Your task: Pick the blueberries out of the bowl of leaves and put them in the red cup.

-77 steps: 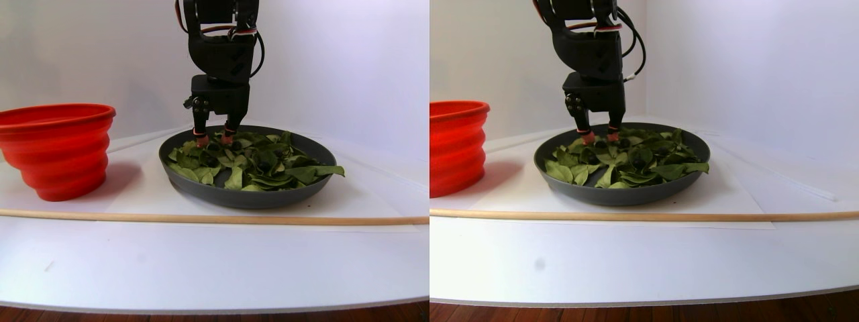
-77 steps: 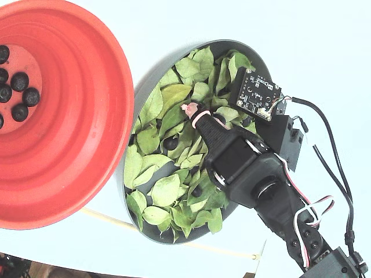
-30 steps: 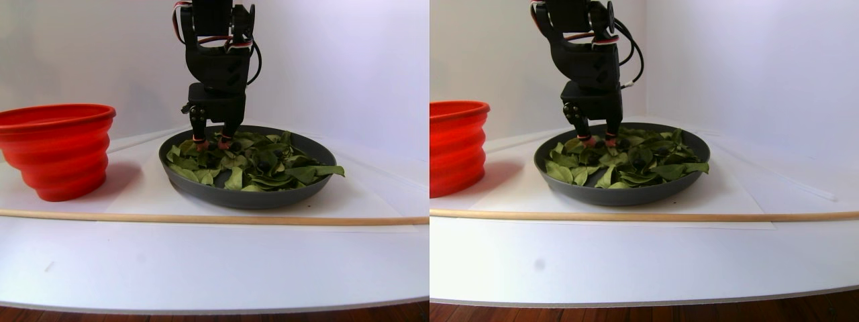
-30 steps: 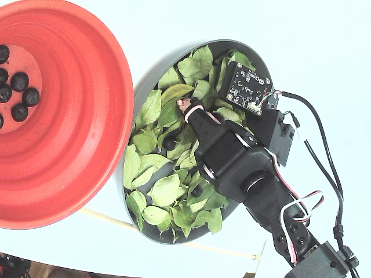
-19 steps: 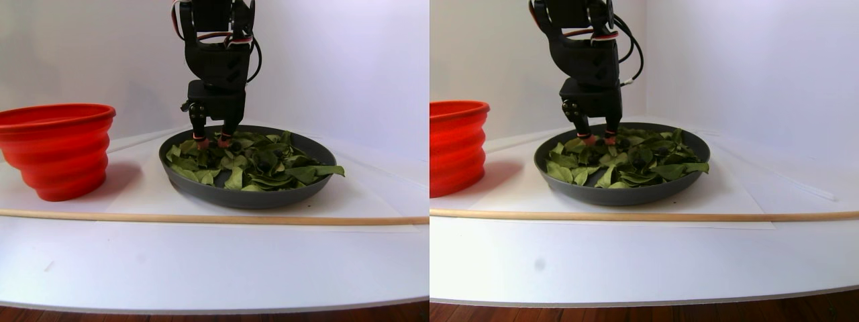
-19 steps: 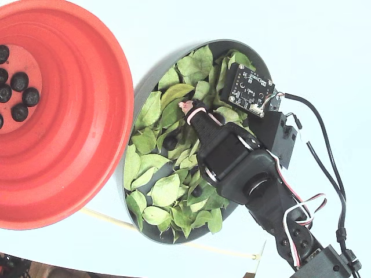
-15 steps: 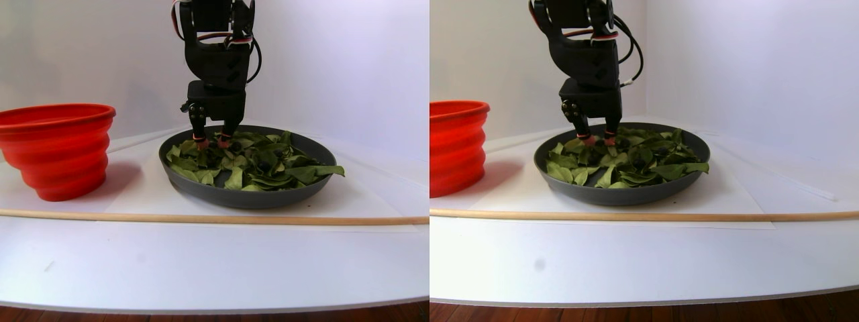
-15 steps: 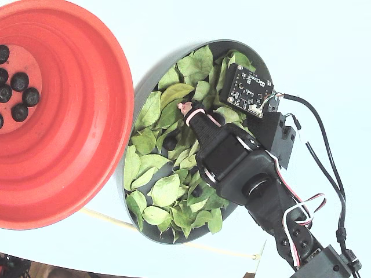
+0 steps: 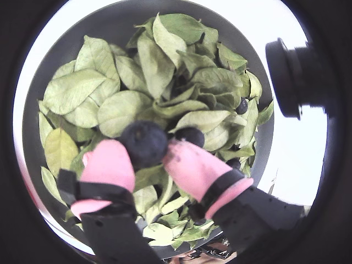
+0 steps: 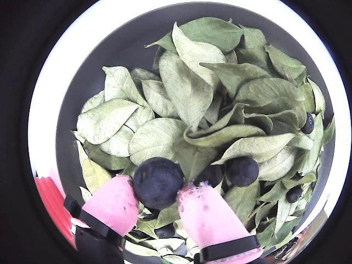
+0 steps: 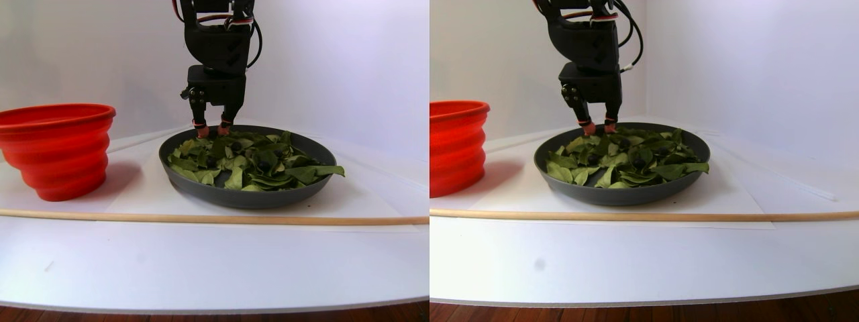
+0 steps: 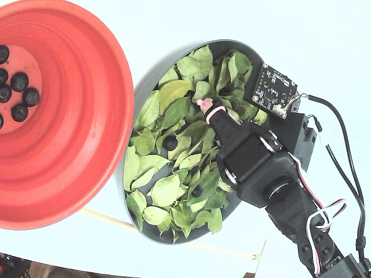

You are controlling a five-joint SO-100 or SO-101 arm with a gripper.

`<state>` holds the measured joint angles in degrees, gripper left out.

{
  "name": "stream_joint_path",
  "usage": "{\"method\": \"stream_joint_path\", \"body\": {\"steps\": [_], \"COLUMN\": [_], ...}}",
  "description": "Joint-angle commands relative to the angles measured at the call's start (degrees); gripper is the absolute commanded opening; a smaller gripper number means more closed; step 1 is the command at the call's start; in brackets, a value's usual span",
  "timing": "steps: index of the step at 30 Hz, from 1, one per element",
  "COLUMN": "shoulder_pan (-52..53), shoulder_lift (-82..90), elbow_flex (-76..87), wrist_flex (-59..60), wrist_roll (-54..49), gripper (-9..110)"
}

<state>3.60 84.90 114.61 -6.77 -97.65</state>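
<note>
My gripper (image 9: 148, 157) is shut on one of the blueberries (image 9: 144, 144), pinched between its pink fingertips (image 9: 107, 165); the same held berry (image 10: 158, 181) shows in both wrist views. In the stereo pair view the gripper (image 11: 211, 127) hangs just above the leaves (image 11: 255, 164) at the back left of the dark grey bowl (image 11: 248, 198). More blueberries (image 10: 242, 170) (image 12: 170, 142) lie among the leaves (image 12: 168, 188). The red cup (image 12: 87, 116) stands left of the bowl (image 12: 149, 75), with several blueberries (image 12: 20, 81) on its bottom.
A thin wooden stick (image 11: 215, 218) lies across the white table in front of the bowl and the red cup (image 11: 57, 151). The arm's black body and cables (image 12: 324, 174) reach over the bowl's right side in the fixed view. White walls stand close behind.
The gripper, earlier down among the leaves, has risen above them with a berry between its fingers and shifted right in the fixed view.
</note>
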Motion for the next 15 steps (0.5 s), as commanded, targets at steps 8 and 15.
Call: {"method": "stream_joint_path", "body": {"steps": [8, 15], "shoulder_pan": [-1.8, -3.1], "shoulder_lift": [11.0, 14.6], "elbow_flex": [0.9, 1.8], "wrist_flex": [3.8, 7.5], "wrist_roll": [-0.4, 0.1], "gripper": [12, 12]}}
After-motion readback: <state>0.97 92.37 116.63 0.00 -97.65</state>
